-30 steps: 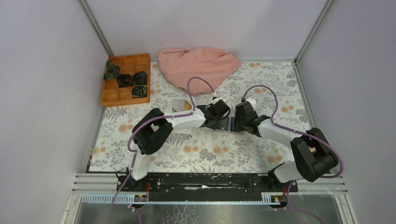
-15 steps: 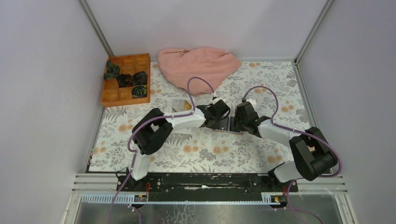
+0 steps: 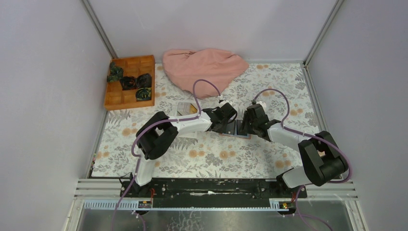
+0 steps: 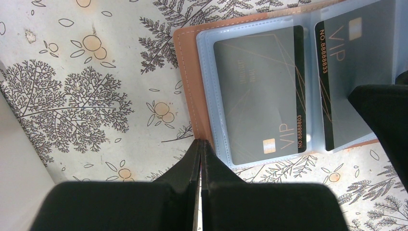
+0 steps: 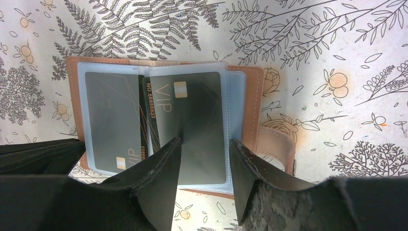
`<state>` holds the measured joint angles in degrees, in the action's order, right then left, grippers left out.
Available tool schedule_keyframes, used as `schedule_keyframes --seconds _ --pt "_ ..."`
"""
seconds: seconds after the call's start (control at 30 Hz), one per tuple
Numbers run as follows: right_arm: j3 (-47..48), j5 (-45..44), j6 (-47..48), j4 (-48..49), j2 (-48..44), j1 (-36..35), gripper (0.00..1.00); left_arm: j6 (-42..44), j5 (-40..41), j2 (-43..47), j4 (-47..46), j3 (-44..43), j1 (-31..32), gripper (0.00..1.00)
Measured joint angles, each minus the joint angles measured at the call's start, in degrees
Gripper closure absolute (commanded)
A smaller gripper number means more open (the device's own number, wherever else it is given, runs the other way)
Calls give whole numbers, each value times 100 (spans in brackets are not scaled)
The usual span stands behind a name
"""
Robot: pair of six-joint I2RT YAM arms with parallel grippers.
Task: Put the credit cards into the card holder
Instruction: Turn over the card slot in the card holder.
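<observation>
1. Grey walls close in a table under a flowered cloth [image 3: 216,154]; a pink cloth [image 3: 204,67] and a wooden box [image 3: 130,82] lie far beyond the fingers and play no part here.
2. We find the card holder [image 5: 252,96] lying open and flat between the two grippers; its brown cover frames clear pockets [image 5: 233,120].
3. Our left gripper [image 4: 201,144] is clenched on the cover's edge; its joined tips rest at the holder's nearest edge, where cover meets pocket; we judge it is pinning the holder down, though we cannot confirm how firm the grip is.
4. Our right gripper [image 5: 206,144] is part open and grasps nothing; its fingers [image 5: 161,183] straddle the near end of the second card.
5. The first card [image 4: 260,96] sits square in the pocket just ahead of the left tips; the second card [image 5: 187,110] lies between the right fingers, a little askew, its edge leaning toward the fold; whether it is fully home we cannot tell.
6. We judge the step in hand is seating that second card; to do it well, we should hold the left tips down so the holder cannot slide; square the card to the pocket first; then push lightly along the pocket's line, keeping clear of the plastic lip so the page does not lift or buckle.
</observation>
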<state>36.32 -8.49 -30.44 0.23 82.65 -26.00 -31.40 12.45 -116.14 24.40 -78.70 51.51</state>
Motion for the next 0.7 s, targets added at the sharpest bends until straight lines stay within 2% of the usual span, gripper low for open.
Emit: schedule_keyframes --seconds 0.7 --pt "-509 807 -367 739 -275 356 52 2 0 0 0 0 0 100"
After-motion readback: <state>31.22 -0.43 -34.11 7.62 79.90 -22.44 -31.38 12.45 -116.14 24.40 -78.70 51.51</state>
